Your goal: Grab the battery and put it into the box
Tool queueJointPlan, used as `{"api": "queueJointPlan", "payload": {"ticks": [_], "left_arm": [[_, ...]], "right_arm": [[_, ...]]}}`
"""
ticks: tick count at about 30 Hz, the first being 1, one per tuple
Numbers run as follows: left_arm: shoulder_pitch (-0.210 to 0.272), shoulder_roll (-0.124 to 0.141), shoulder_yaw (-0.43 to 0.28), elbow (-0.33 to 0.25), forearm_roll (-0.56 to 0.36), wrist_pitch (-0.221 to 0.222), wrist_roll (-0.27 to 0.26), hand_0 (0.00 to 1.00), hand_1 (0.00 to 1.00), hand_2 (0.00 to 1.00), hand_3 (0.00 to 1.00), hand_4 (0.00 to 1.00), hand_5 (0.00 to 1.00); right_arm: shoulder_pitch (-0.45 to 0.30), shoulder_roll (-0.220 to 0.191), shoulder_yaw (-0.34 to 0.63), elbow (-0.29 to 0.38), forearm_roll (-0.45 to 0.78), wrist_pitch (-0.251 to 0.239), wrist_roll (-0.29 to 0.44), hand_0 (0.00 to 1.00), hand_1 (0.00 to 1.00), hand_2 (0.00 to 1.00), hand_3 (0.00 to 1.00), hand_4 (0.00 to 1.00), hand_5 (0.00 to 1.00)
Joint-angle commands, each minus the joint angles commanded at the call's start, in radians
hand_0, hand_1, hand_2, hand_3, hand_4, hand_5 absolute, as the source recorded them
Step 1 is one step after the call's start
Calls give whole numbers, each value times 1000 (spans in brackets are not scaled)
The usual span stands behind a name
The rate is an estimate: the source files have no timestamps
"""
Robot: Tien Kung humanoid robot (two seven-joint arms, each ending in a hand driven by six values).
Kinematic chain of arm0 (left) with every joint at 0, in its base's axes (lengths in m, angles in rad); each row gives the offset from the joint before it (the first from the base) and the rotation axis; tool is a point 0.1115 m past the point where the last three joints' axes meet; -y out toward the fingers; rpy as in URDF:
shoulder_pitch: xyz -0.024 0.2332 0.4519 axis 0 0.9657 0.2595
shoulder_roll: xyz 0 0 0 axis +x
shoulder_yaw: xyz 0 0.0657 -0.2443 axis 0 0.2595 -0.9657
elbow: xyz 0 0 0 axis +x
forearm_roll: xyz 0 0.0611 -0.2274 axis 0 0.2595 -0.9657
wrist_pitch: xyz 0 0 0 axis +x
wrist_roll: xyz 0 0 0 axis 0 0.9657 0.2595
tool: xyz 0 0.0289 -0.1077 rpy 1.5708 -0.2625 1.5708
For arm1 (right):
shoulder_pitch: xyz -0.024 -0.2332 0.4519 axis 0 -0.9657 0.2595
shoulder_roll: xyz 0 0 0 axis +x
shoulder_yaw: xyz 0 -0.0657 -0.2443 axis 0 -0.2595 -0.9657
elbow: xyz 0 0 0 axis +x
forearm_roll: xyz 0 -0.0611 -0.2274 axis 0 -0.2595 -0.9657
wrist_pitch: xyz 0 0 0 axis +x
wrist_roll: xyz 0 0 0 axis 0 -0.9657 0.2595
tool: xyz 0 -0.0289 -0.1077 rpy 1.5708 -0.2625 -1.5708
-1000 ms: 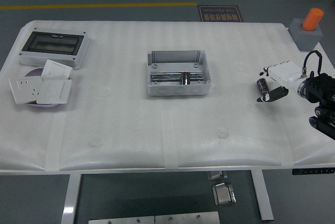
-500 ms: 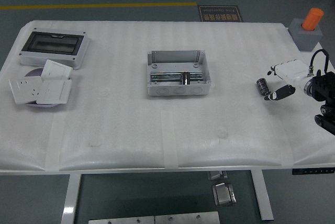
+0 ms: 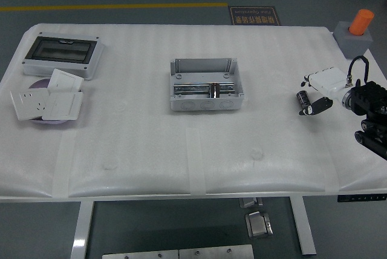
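White table (image 3: 151,144) | right hand (image 3: 319,92) shifted left, reaching battery (image 3: 302,98) (fingers open)

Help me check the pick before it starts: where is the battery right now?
In the head view the battery lies at the table's right side, right of the open grey box, just at the right hand's fingertips.

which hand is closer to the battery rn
Right. The right hand is at the battery on the table's right side, fingers right beside it. The left hand is not in view.
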Motion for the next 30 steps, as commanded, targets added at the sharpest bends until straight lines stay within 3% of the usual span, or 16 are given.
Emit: {"api": "queueJointPlan", "payload": {"ticks": [4,5,10,11,30], "left_arm": [[-2,-1,-5,-1,7,0,0,591,616,506,657,607,360],[-3,-1,-6,-2,9,0,-1,591,617,507,657,606,359],[-5,-1,-11,-3,17,0,-1,591,617,507,657,606,359],[-5,-1,-11,-3,17,0,-1,591,616,505,657,606,363],[1,-2,-3,-2,11,0,-1,590,616,505,657,606,364]], "right_arm": [[0,2,1,-1,-3,-6,1,727,685,704,749,979,492],[-1,3,1,-1,-4,-8,1,715,678,701,742,857,391],[-1,8,2,-4,-6,-11,2,715,678,701,742,857,391],[-2,9,3,-5,-6,-11,2,699,670,691,699,694,292],[-27,27,23,-24,-17,0,12,682,665,685,684,601,244]]}}
